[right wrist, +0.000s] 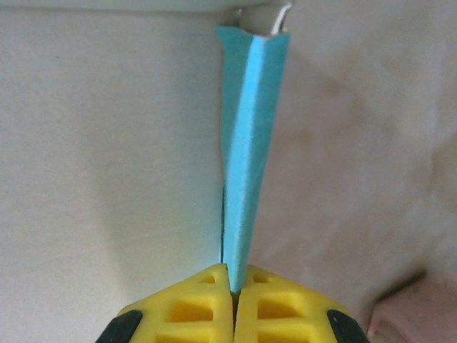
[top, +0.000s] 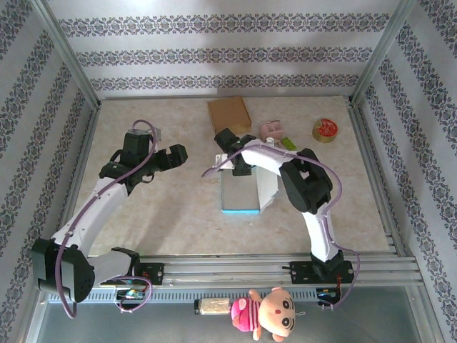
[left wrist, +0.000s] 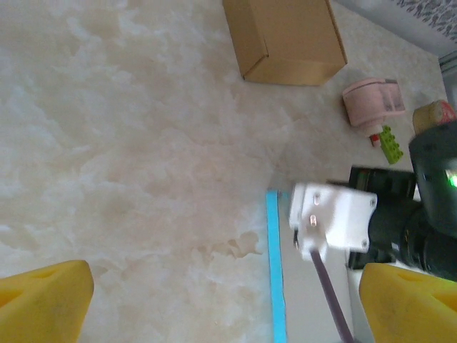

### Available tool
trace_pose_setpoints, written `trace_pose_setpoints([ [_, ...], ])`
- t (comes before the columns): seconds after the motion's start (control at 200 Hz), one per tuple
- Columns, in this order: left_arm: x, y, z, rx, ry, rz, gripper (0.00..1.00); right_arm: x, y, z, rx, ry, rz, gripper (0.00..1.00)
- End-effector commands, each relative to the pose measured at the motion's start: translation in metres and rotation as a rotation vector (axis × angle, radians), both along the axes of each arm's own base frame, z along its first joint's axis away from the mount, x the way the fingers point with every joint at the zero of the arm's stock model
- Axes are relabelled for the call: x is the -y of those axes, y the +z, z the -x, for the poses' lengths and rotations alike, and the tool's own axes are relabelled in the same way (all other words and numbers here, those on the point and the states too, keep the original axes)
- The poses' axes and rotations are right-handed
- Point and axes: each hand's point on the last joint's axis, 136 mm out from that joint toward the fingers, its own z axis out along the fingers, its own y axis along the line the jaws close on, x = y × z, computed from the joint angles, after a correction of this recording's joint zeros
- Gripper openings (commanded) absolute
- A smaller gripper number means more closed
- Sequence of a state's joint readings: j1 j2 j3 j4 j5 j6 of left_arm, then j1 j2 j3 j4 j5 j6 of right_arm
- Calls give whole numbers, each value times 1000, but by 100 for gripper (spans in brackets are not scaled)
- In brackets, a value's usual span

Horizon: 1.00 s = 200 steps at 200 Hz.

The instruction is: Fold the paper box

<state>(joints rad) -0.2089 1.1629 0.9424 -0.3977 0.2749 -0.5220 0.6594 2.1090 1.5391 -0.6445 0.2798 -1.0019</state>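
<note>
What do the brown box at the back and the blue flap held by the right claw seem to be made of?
Brown box: likely cardboard, matte; plain tan faces with sharp folded edges. Blue flap: thin paper or card, smooth, perhaps coated; it creases sharply and sits pinched in the right claw.

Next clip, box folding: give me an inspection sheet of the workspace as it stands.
Surface: table, pale and marbled.
Job's things: paper box lies mid-table, its blue flap raised.
Clutter: cardboard box, pink item, green brick and round tin at the far side; doll at the near edge.
Grippers: left gripper open over bare table; right gripper shut on the blue flap.
Cables: purple cable along each arm.
Surroundings: patterned walls, metal frame.
</note>
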Motion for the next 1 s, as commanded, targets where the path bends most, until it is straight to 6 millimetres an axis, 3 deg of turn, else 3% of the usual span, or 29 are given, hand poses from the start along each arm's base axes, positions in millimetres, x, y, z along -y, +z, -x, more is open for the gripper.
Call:
trace_pose_setpoints([
  [0.0, -17, 20, 6, 81, 43, -44, 96, -50, 11, 60, -122, 452, -125, 2],
  [0.075, -24, 21, 11, 107, 83, -47, 96, -66, 8, 84, -93, 679, -121, 7],
  [0.165, -30, 21, 17, 134, 128, -24, 96, -83, 3, 95, -64, 752, -86, 8],
  [0.3, -30, 17, 17, 165, 147, 18, 96, -80, 5, 86, 1, 724, -29, 19],
  [0.525, -17, 13, 6, 160, 19, -55, 97, -84, 61, 74, 99, 521, -135, 30],
  [0.635, -9, 21, 2, 185, -81, -119, 94, -82, 105, 77, 126, 259, -314, 31],
  [0.715, 2, 35, 4, 250, -178, -135, 93, -70, 144, 81, 143, -44, -488, 40],
  [0.8, 14, 51, 8, 341, -280, -149, 92, -38, 172, 90, 136, -457, -638, 45],
  [0.864, 30, 60, 15, 417, -406, -151, 92, -3, 187, 103, 138, -772, -702, 55],
  [0.994, 62, 66, 34, 512, -653, -198, 92, 48, 191, 162, -10, -1193, -740, 56],
])
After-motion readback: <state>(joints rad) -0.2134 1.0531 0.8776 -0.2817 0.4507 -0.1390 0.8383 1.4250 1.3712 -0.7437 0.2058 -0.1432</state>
